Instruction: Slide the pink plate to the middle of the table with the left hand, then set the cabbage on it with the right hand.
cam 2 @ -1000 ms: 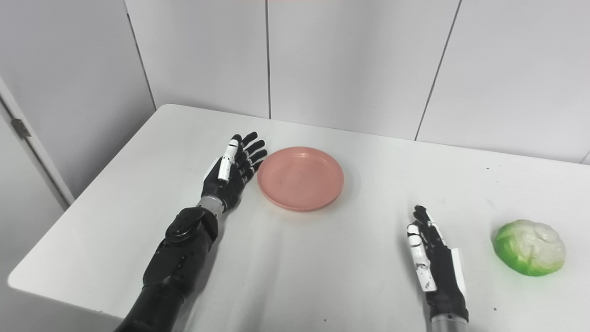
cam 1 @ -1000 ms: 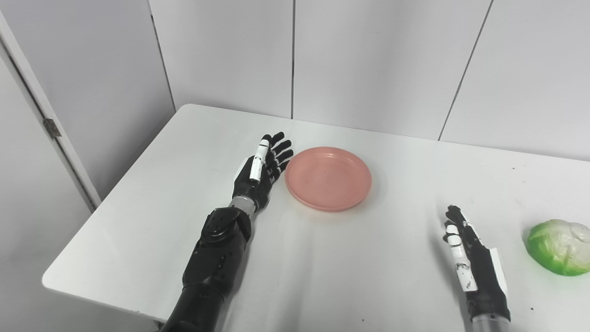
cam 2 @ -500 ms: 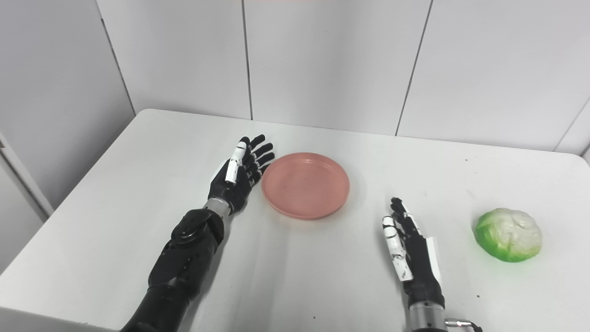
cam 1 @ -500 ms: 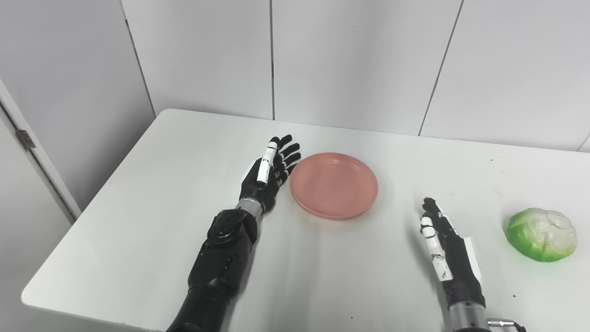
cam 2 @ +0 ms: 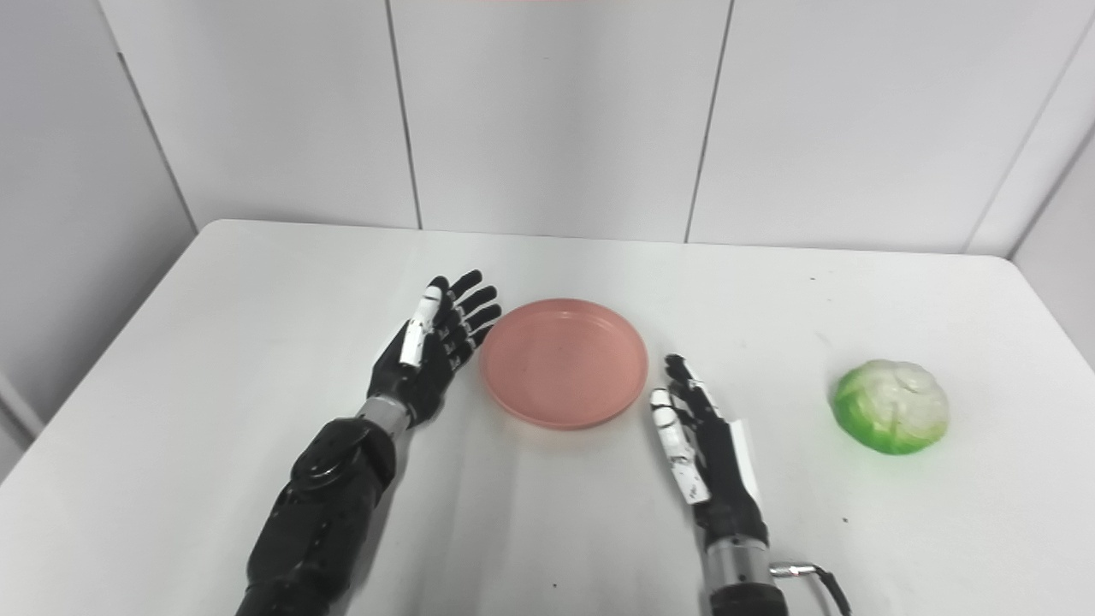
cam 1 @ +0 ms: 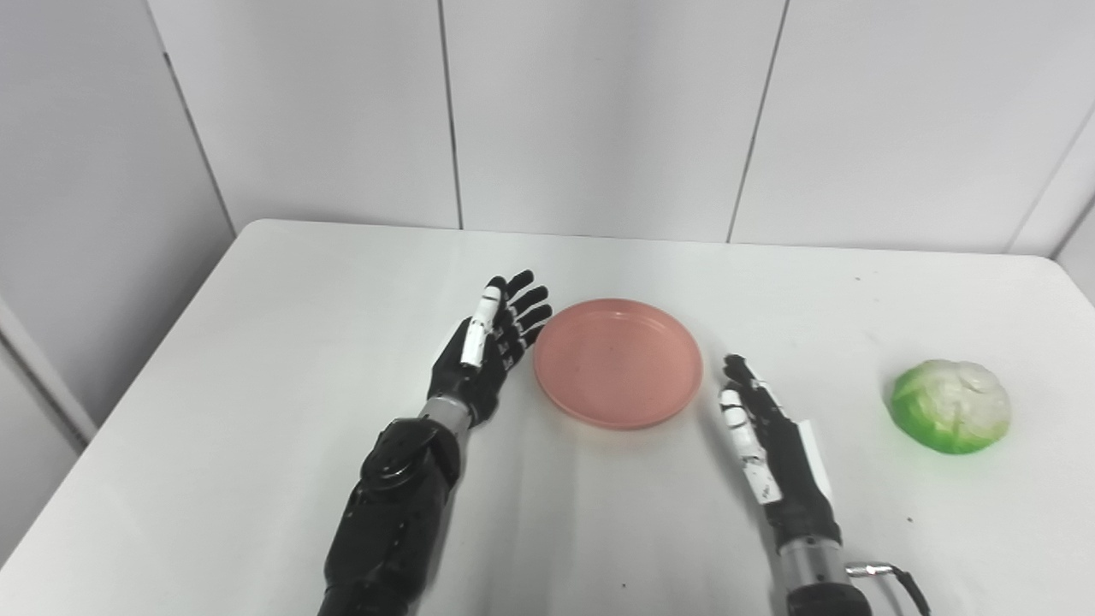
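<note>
The pink plate [cam 1: 618,363] lies flat on the white table [cam 1: 291,342], near its middle. My left hand [cam 1: 488,351] is open just left of the plate, its fingertips close to the rim; whether they touch it I cannot tell. My right hand [cam 1: 766,432] is open, fingers extended, at the plate's right front edge and holding nothing. The green and white cabbage [cam 1: 951,405] sits on the table to the right, a hand's length beyond my right hand.
White wall panels [cam 1: 599,111] stand behind the table's far edge. The table's right corner [cam 1: 1048,261] shows at the far right. A cable [cam 1: 898,577] trails from my right wrist.
The camera has swung right, shifting the whole picture left. My right hand now sits closer to the plate's right edge. The left hand and plate have moved right; the cabbage has kept its place.
</note>
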Robot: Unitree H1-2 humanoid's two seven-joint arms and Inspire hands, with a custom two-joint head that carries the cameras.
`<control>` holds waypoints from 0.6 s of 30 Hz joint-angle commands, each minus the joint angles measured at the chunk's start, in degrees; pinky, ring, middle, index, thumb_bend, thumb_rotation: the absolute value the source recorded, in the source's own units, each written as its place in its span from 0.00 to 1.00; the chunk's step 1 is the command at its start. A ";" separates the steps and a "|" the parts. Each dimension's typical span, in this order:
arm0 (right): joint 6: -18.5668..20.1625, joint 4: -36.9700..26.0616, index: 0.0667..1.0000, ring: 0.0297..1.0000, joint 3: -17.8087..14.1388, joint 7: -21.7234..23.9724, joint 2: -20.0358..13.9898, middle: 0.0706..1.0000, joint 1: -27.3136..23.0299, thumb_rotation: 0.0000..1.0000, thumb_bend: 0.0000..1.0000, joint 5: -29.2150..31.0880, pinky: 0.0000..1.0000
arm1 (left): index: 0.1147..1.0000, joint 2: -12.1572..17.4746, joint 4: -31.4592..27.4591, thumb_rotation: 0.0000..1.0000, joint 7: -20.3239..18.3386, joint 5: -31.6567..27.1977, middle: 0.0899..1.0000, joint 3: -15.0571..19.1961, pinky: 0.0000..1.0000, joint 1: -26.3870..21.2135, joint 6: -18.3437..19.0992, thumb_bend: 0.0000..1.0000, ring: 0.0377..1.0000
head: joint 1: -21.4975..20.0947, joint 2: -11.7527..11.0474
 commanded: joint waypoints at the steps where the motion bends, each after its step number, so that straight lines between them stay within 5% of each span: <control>1: -0.70 -0.16 0.88 0.88 0.25 -0.69 0.65 0.89 -0.69 1.00 0.30 0.21 0.82 | 0.86 -0.12 -0.30 1.00 -0.27 0.05 0.88 -0.73 0.91 2.03 3.49 0.40 0.89 | -0.16 0.05; 18: -1.38 0.38 0.88 0.87 0.60 -1.55 1.10 0.88 -0.81 1.00 0.30 -0.65 0.82 | 0.87 0.70 -2.87 1.00 -2.04 -0.37 0.89 -0.65 0.91 5.10 3.49 0.42 0.89 | -2.75 0.82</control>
